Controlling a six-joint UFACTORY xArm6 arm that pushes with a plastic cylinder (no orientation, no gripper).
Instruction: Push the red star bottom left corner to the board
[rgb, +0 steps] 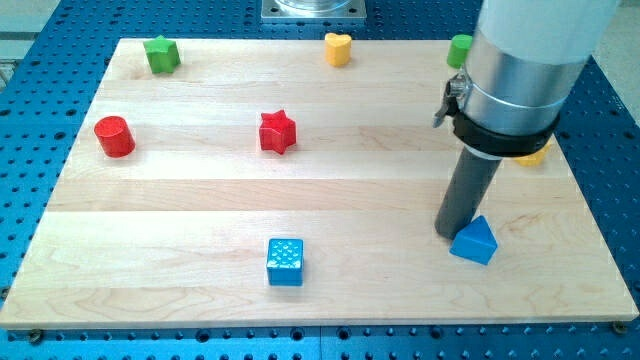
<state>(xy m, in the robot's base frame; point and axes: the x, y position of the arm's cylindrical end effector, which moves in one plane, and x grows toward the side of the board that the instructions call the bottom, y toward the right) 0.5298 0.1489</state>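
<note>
The red star (278, 132) lies on the wooden board (200, 200), left of centre in the upper half. My tip (450, 234) is at the view's lower right, far right of and below the star, touching the left side of a blue triangular block (475, 241).
A red cylinder (114, 136) sits at the left. A green star (161, 54) is at the top left, a yellow heart (339, 48) at the top middle. A blue cube (285, 261) is near the bottom centre. A green block (460, 50) and a yellow block (533, 156) are partly hidden behind the arm.
</note>
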